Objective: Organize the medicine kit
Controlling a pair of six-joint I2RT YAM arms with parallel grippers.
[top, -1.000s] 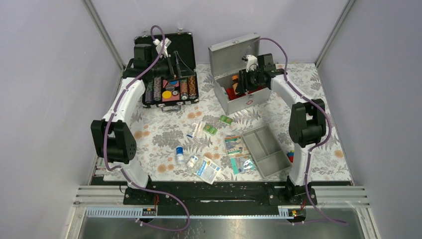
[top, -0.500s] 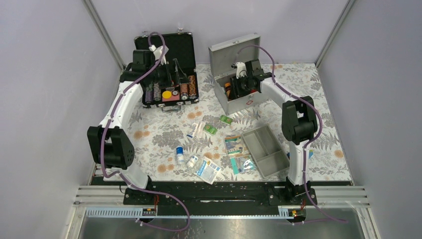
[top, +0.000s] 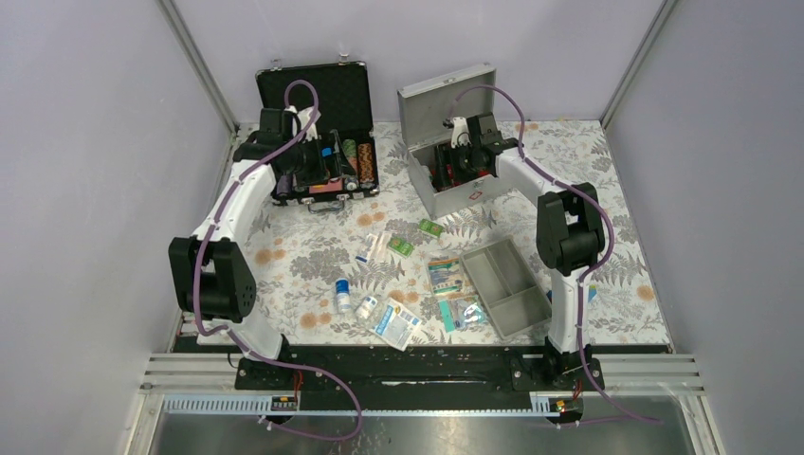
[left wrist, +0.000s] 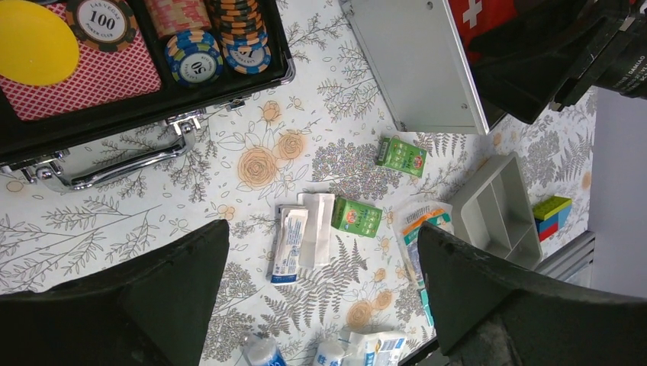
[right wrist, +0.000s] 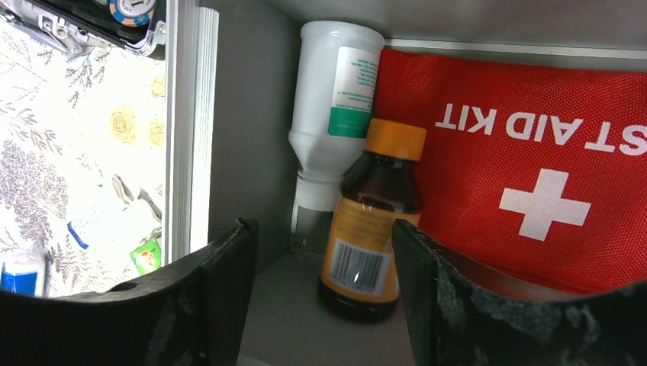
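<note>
The right tool [right wrist: 320, 229] is down inside the grey-silver metal box [top: 455, 197], which sits near the middle of the far edge of the floral-patterned desk [top: 303, 256] with its hinged lid [top: 446, 98] raised. Its fingers are spread and pinch nothing. A brown glass bottle with an orange cap [right wrist: 378, 206] shows in the gap just ahead of them. Beside it are a white plastic bottle [right wrist: 336, 99], close to the box's side wall, and a flat red pouch with a white cross [right wrist: 534, 191]. I cannot tell whether either finger touches the brown bottle.

The left tool [left wrist: 320, 232] hangs over the open black case of poker chips [top: 341, 95], its fingers wide apart and empty.

The grey divided tray [top: 505, 284] lies outside the box, on its near side and close to the right arm's base. Its long axis runs from far-left to near-right, and the right arm is plainly the nearer one. Small green cartons [top: 431, 227], white vials [top: 343, 298] and flat packets [top: 446, 277] are scattered between the arms, with the packets just beside the tray's left edge.

The right tool probably has to rise clear of the box's front wall before swinging nearward. The desk beyond that wall looks open.
</note>
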